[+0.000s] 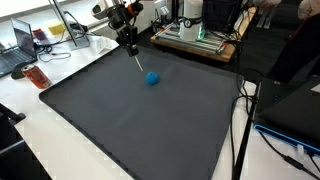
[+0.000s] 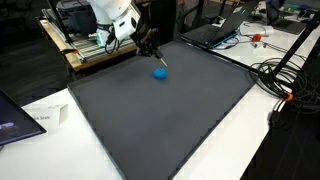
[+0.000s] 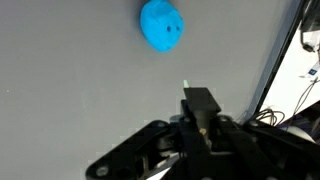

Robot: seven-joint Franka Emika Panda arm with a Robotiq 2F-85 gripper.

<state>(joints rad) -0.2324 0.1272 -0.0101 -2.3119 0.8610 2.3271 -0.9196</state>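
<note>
My gripper (image 1: pixel 129 42) hangs over the far part of a dark grey mat (image 1: pixel 150 125) and shows in both exterior views (image 2: pixel 149 44). It is shut on a thin pale stick (image 1: pixel 136 58) that points down towards the mat (image 2: pixel 170 120). A small blue ball (image 1: pixel 152 77) lies on the mat just beyond the stick's tip (image 2: pixel 160 72). In the wrist view the ball (image 3: pixel 162 25) is at the top, apart from the closed fingers (image 3: pixel 200 102), and the stick's tip (image 3: pixel 186 86) pokes out past them.
A wooden tray with equipment (image 1: pixel 195 35) stands behind the mat. A laptop (image 1: pixel 15 45) and a red object (image 1: pixel 37 77) sit on the white table. Cables (image 2: pixel 282 75) and another laptop (image 2: pixel 225 25) lie beside the mat.
</note>
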